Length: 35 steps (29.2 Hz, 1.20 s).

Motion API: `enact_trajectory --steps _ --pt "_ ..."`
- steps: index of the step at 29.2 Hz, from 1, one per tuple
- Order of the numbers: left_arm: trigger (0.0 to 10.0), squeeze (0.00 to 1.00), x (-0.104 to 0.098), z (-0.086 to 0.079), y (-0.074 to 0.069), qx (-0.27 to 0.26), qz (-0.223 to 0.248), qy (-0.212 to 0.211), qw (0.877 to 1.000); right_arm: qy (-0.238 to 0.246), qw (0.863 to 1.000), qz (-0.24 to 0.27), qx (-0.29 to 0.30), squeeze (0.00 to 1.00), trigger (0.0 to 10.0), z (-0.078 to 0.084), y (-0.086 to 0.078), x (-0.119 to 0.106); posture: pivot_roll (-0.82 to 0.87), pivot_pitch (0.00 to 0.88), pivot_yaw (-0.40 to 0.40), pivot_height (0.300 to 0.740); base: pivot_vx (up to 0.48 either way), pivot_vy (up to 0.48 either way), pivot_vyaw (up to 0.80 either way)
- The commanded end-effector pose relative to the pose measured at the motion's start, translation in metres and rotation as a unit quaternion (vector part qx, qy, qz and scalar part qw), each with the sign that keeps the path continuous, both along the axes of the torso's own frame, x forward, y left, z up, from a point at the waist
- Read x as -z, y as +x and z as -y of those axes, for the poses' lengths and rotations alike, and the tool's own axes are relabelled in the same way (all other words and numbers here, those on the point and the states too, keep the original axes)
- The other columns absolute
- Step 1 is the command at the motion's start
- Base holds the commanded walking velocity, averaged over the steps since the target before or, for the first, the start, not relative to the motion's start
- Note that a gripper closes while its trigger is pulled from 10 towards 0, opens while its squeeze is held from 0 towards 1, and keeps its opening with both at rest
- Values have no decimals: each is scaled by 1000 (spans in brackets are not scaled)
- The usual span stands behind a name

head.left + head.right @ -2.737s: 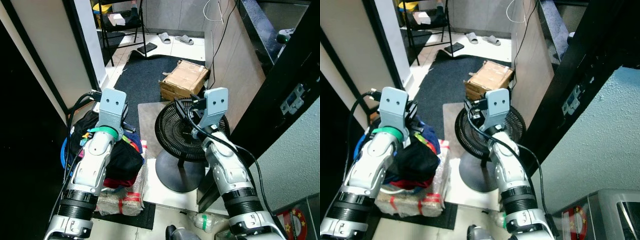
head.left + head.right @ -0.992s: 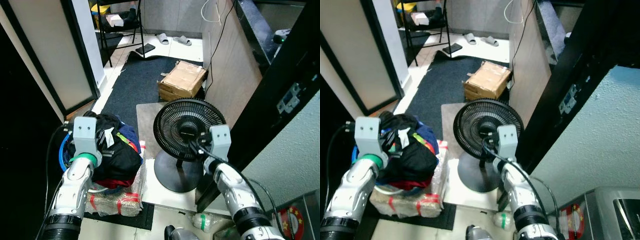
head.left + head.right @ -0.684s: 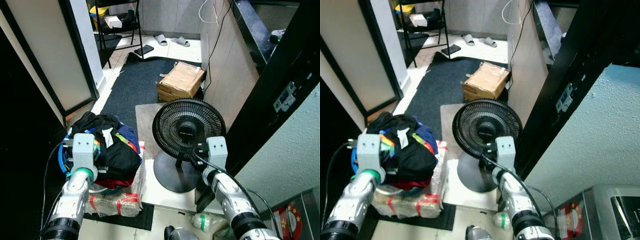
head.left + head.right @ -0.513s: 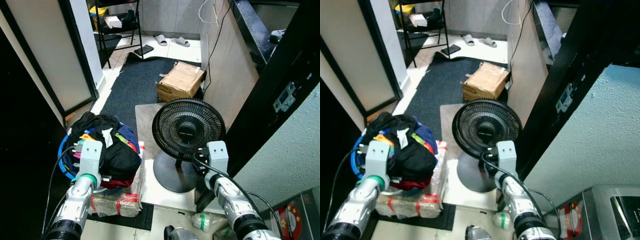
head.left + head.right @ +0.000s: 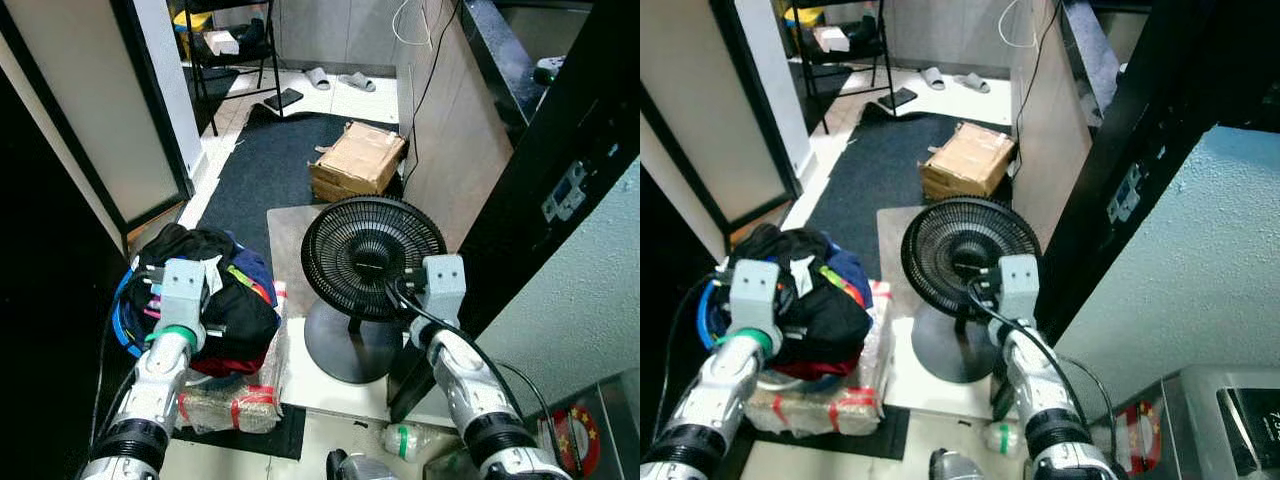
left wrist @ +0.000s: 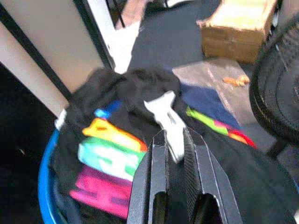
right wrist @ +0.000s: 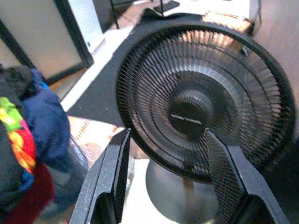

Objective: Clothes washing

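On the left, a heap of clothes, mostly black with bright coloured patches, sat piled in a blue basket on a plastic-wrapped package. The left gripper hung just above the heap, its two black fingers drawn nearly together with only a narrow slit between them and nothing caught in it; a white tag of fabric lay just beyond the tips. To the right stood a black floor fan on its round base. The right gripper faced the fan's grille, its fingers spread wide apart, holding nothing. A cardboard box lay farther back on the dark mat.
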<state>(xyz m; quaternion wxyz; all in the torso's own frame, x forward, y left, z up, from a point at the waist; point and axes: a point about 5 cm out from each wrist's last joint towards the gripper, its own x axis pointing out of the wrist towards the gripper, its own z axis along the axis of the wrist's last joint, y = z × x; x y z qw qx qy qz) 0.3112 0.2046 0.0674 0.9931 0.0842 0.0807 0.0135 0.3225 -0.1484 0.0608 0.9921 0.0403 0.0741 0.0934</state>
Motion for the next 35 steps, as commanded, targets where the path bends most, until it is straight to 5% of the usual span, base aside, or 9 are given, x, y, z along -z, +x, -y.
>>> enact_trajectory --steps 1,28,35 --pt "10000 0 -3 -2 -4 4 13 3 1000 0 1000 16 -7 0 10000 -2 3 -6 -5 10 12 740 0 0 0" --pt "10000 0 -18 8 2 16 38 1 999 -4 999 28 -21 0 10000 -6 5 -10 -4 0 13 740 0 0 0" --pt "10000 0 -17 7 -1 11 32 -2 999 -4 999 28 -20 0 10000 -5 4 -9 -2 8 17 740 0 368 0"
